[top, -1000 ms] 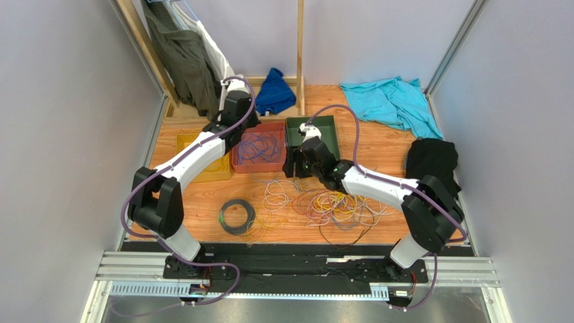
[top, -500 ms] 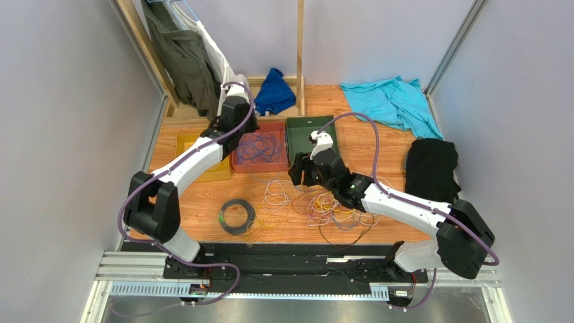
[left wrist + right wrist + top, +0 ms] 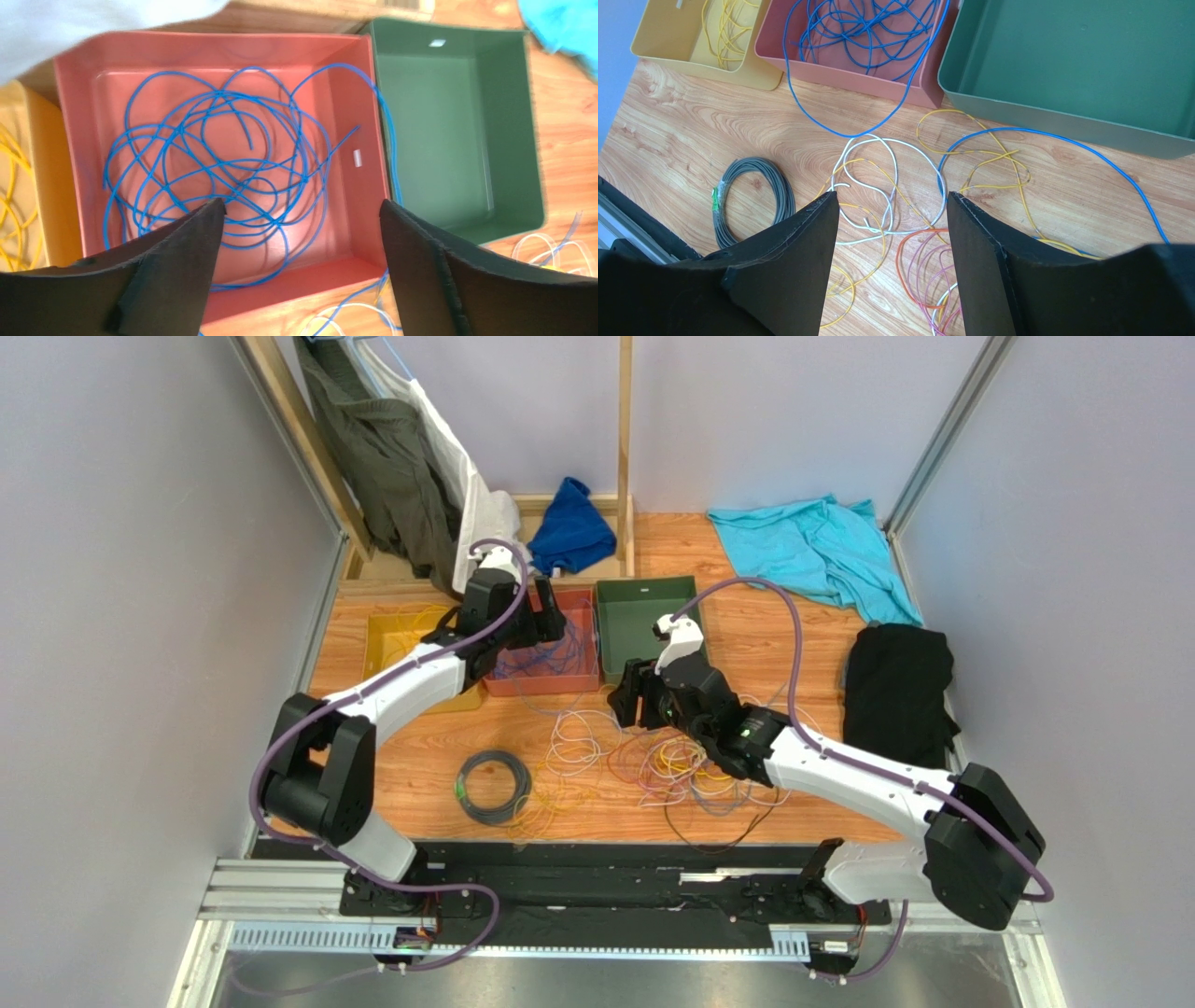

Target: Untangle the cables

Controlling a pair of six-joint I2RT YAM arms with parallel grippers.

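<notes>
At your far left stands the yellow plastic tray (image 3: 717, 70), holding thin yellow cables (image 3: 727, 28). Touching it, the red plastic tray (image 3: 70, 154) holds a heap of looping blue cables (image 3: 231, 164). Your left gripper (image 3: 302, 206) hangs above that heap, jaws wide with nothing between them. One blue strand (image 3: 843, 134) spills over the red tray's near wall onto the wooden table (image 3: 675, 119). Nearer you lies the black coil with a green tag (image 3: 756, 165), apart from the trays. The dark green plastic tray (image 3: 449, 126) stands just beside the red one. In front of it, the loose tangle of white, yellow, orange and blue cables (image 3: 694, 763) lies under your right gripper (image 3: 892, 199). Its jaws are spread wide and grip nothing, and its fingers hide part of the tangle. A black cloth (image 3: 898, 686) lies at the table's right edge.
</notes>
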